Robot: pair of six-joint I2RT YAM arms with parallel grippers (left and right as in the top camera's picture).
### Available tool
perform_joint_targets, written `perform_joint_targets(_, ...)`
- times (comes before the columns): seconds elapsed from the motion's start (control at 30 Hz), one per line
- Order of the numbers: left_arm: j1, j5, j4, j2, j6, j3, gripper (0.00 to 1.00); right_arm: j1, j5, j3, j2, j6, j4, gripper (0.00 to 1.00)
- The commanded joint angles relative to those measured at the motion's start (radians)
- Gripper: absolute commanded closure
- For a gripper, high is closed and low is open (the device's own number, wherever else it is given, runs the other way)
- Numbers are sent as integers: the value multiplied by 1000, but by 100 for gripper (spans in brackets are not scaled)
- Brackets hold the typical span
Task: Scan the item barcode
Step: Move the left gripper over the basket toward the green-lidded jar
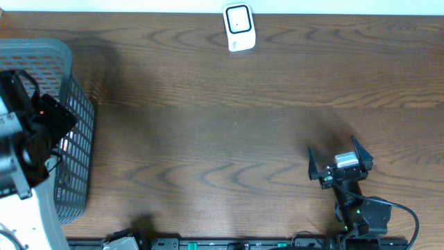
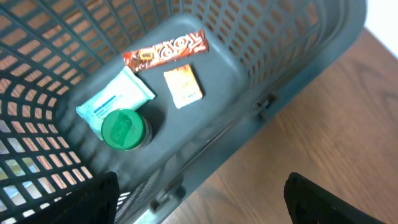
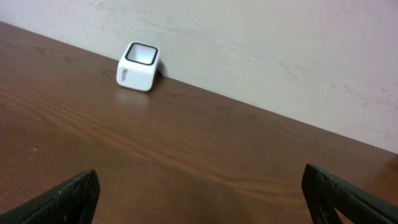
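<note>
Inside the grey mesh basket lie a red candy bar, a small orange packet, a pale blue pouch and a green-lidded jar. My left gripper hangs open above the basket's near wall, holding nothing. In the overhead view that arm sits over the basket at the far left. The white barcode scanner stands at the table's far edge, also seen as a white cube. My right gripper rests open and empty at the front right.
Brown wooden table runs between basket and right arm. A pale wall rises just behind the scanner. The right arm's base and cables sit at the front edge.
</note>
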Motion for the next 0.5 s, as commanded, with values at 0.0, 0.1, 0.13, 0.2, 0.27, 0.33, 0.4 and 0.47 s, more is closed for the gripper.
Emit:
perform_joint_targets(0.0,6,-18,-2,37,-6,-14,15,2,5,0,-3,7,-4,1)
perform_joint_targets(0.1,6,-18,-2,52,-6,-14,14,2,6,0,-3,7,-4,1)
perform_joint_targets(0.13,6,-18,-2,53,-6,-14,15,2,6,0,-3,7,-4,1)
perform_joint_targets(0.2,10,-18,-1,55,-6,-14,14,2,5,0,-3,7,-4,1)
perform_joint_targets(0.27,19,-17,-1,55,-6,-14,15,2,6,0,-3,7,-4,1)
perform_joint_targets(0.33,31,-17,1,55,-6,-14,15,2,5,0,-3,7,-4,1)
perform_joint_targets(0.4,43,-17,2,55,-13,-14,15,2,5,0,-3,7,-4,1)
perform_joint_targets(0.47,50,-17,2,56,-14,-14,14,2,5,0,-3,7,-4,1)
